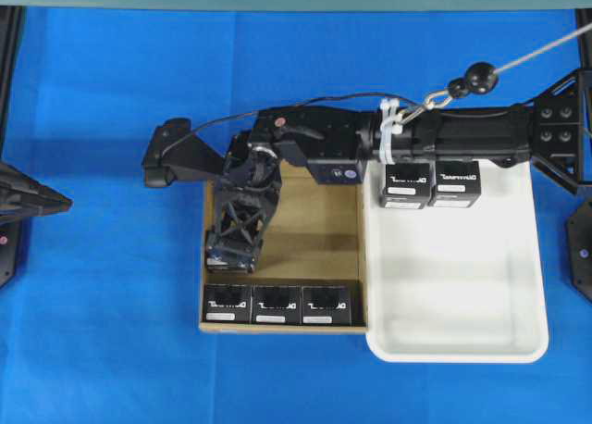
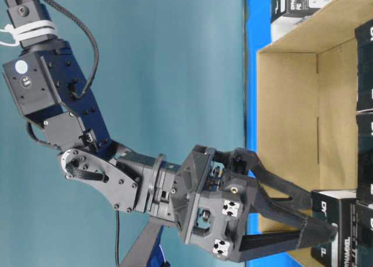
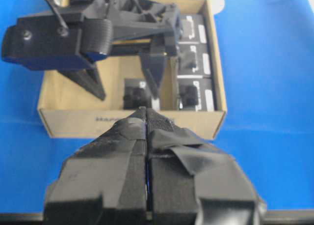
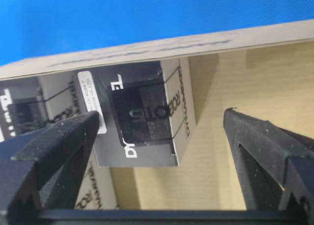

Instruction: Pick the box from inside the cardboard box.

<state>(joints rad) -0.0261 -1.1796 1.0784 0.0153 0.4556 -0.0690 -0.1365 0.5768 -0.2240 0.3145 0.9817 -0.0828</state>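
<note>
The right end effector hung wide open inside the cardboard box, fingers either side of the lone box behind the three lined along the carton's near wall, not touching it. Its neighbour sat just in front of it. A white tray holding two more black boxes abutted the carton's right side. The left end effector was closed, empty, above the blue worktop
</note>
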